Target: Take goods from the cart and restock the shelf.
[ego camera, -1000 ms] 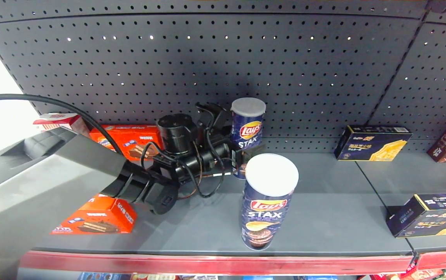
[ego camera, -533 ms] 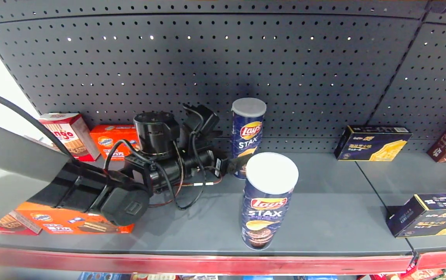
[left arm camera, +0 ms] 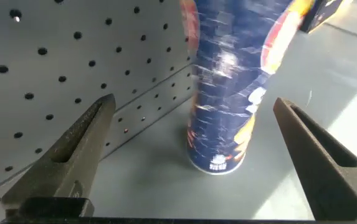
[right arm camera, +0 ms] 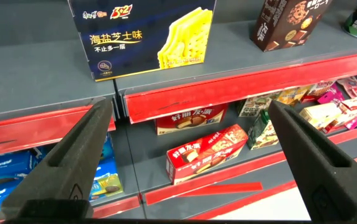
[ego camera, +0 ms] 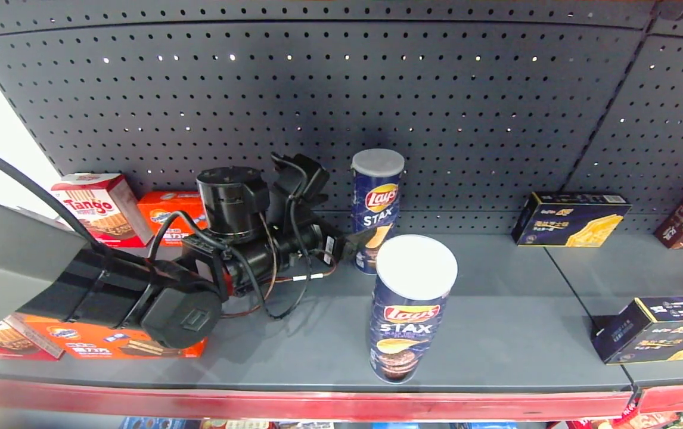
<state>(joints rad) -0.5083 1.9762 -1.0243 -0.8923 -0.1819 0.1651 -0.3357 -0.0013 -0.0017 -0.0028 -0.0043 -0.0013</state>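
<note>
Facing the rear chip can (ego camera: 377, 196) of 2, left jaws gape empty; right jaws released too.

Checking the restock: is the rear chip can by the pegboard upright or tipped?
Upright. The rear chip can stands on its base on the shelf, lid up; the left gripper is open and clear of it.

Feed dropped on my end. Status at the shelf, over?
Left end effector open at rear chips can, not gripping. Right end effector open, empty. Can upright at back of shelf. Front chips can close by, nearer the edge.
</note>
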